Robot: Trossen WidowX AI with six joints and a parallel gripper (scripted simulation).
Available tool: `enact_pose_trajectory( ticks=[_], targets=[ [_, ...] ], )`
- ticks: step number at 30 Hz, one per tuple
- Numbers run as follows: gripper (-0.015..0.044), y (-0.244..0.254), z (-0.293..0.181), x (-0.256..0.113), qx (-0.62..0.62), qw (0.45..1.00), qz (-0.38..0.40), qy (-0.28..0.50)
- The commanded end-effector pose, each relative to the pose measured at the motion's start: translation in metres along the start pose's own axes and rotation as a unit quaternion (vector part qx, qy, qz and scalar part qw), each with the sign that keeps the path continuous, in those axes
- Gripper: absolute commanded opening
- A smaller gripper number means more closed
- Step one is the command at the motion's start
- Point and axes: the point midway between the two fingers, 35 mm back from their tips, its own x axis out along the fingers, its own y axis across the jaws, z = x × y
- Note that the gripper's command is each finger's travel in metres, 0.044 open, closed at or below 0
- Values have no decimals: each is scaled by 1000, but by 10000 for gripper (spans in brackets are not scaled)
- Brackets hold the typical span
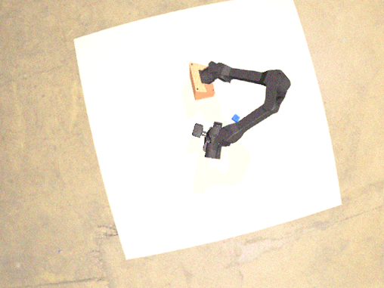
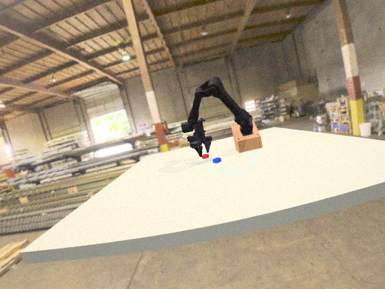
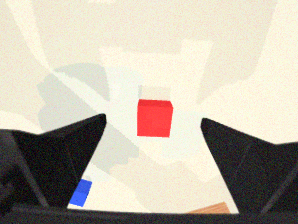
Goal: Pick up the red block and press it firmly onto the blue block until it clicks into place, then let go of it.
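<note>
From my station I have the gripper point(image 2: 204, 151) point(image 3: 153, 120) pointing down over the table point(image 1: 157, 193) point(image 2: 192, 198), its jaws spread wide and grasping nothing. In the wrist view the red block point(image 2: 205, 156) point(image 3: 154, 119) shows in the gap between my two black fingertips, with pale table visible on either side of it, so neither tip is touching it there. The exterior view puts the block on the table, right below the tips. I can't find it from the top, where the arm point(image 1: 259, 116) point(image 2: 212, 87) covers that spot.

My blue block point(image 1: 236, 118) point(image 2: 216, 160) point(image 3: 81, 192) sits on the table near the red one, apart from it, with nothing stacked on it. From above I see it just beside the lower stretch of the arm; in the wrist view it peeks out at the lower left, partly cut off by the dark finger on that side.

The arm runs from an orange base point(image 1: 204, 95) point(image 2: 249, 144) point(image 3: 212, 208), bends high at the elbow and comes down to the gripper. A corner of that base shows at the bottom edge of my wrist view. Both blocks are separate, and the red one is ungripped.
</note>
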Motion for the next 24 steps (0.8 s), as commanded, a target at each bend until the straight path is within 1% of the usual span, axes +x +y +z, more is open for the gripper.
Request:
enact_pose_trajectory(
  ticks=[1,6,18,24],
  targets=[
    [440,-1,-3,9,3,1000,1,5],
    [440,0,-3,14,3,1000,2,5],
    [125,0,-3,14,3,1000,2,5],
    [85,0,-3,14,3,1000,2,5]
  ],
)
